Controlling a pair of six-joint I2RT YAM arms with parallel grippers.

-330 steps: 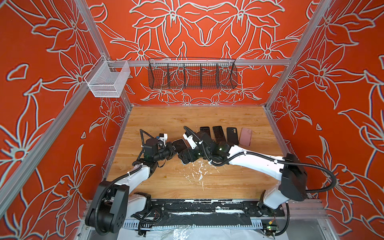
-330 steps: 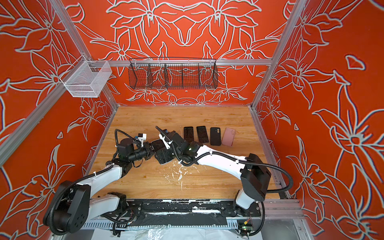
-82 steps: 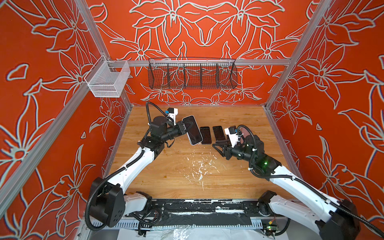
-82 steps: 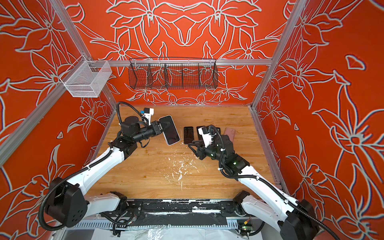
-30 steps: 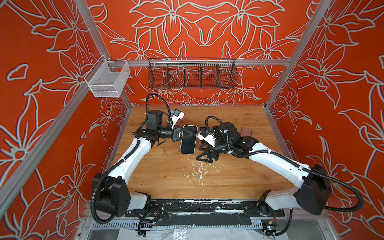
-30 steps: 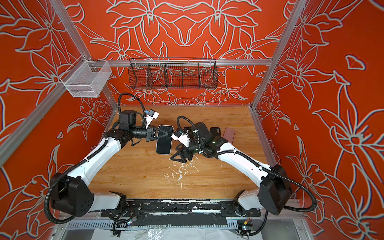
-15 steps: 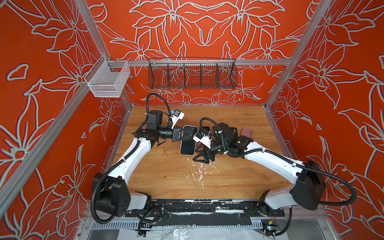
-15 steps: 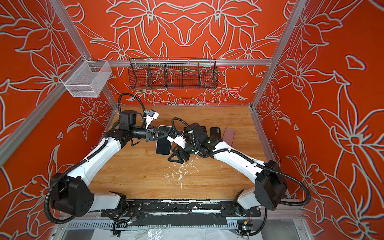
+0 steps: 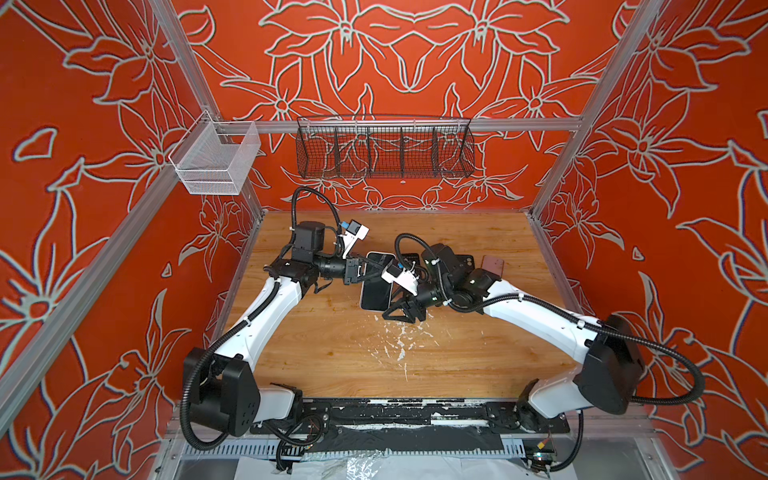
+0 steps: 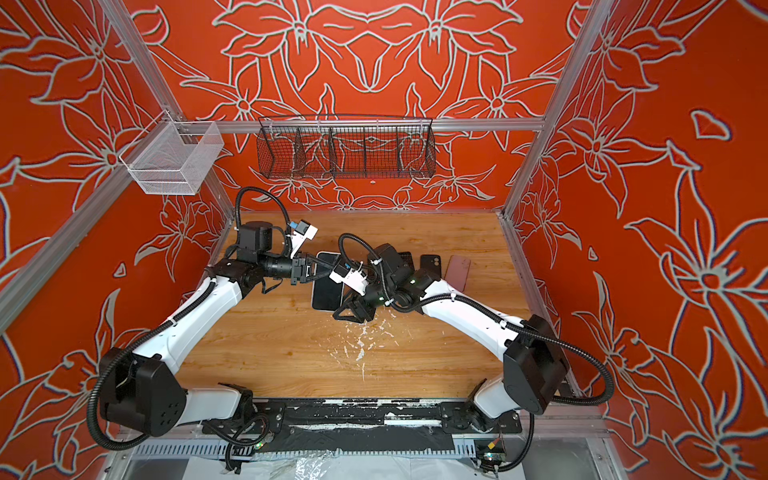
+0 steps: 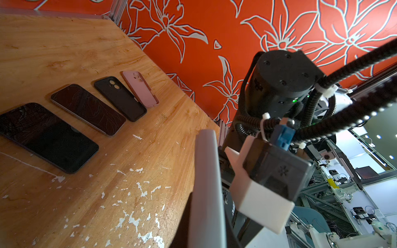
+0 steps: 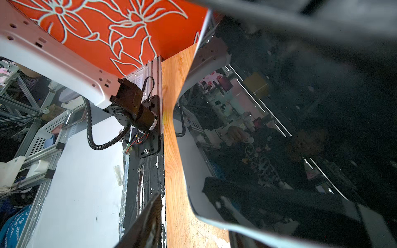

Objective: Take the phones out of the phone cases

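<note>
We see a light wooden tabletop [image 9: 332, 357] closed in on three sides by orange walls [image 9: 415, 62] printed with pale flower outlines, with aluminium frame posts [image 9: 582, 124] at the corners. White chipped flecks [image 9: 399, 347] mark the wood near the middle. A white mesh basket [image 9: 214, 160] hangs from the rail on the left, and a long black wire basket [image 9: 384, 147] with dividers hangs on the back wall.

In the left wrist view a row lies flat on the far part of the tabletop: a large bare dark phone [image 11: 48, 137], a second bare dark phone [image 11: 88, 109], a black phone case [image 11: 120, 98] and a pink phone case [image 11: 140, 89], close side by side. In both top views the white-and-black right arm [image 9: 540, 318] reaches across this row and hides most of the two bare phones.

The black-screened phone [image 9: 376, 286] sits inside its pale grey phone case [image 11: 207, 193], screen upward, left of the row and between the two arms. The left tool [image 9: 362, 269] is clenched on the left long edge of the cased phone. The right tool [image 9: 401, 312] is at the phone's near right corner with its jaws parted. In the right wrist view one dark finger [image 12: 148, 223] stands clear of the case's edge, with bare wood showing between them, so nothing is grasped there.
</note>
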